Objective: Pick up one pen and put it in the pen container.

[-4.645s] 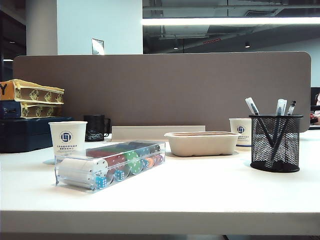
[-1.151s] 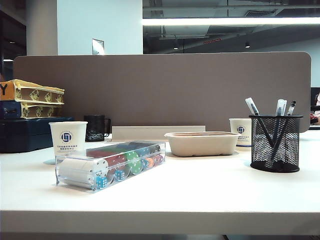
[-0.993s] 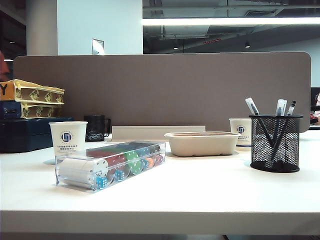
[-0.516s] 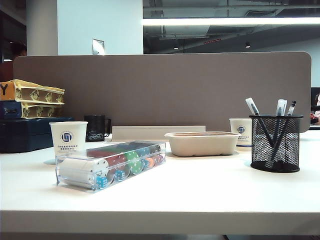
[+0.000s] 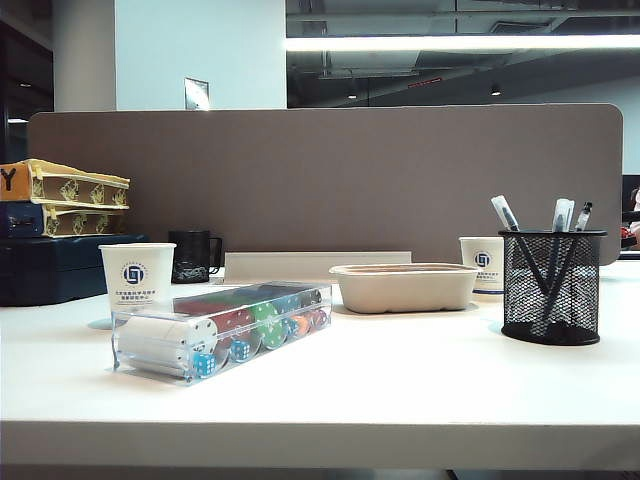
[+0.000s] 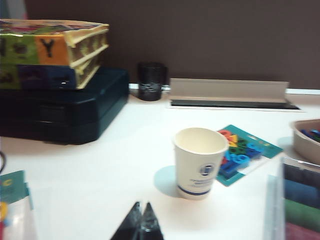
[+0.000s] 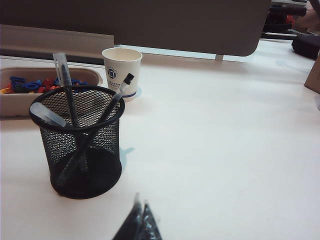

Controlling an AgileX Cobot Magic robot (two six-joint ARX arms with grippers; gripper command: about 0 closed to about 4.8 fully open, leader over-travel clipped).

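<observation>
Neither arm shows in the exterior view at this moment; only the wrist cameras catch the robot. In the left wrist view, the left gripper [image 6: 142,222] pokes in at the edge of the frame, its two dark fingertips pressed together into a single narrow point with no gap between them, nothing pinched there. It hangs above the desk [image 6: 125,165], clear of the surface. Over in the right wrist view, the right gripper [image 7: 139,222] shows the same picture: both dark fingertips closed tight against each other, empty, hovering over the desk and touching nothing. Both wrists point forward and slightly down across the desk.
</observation>
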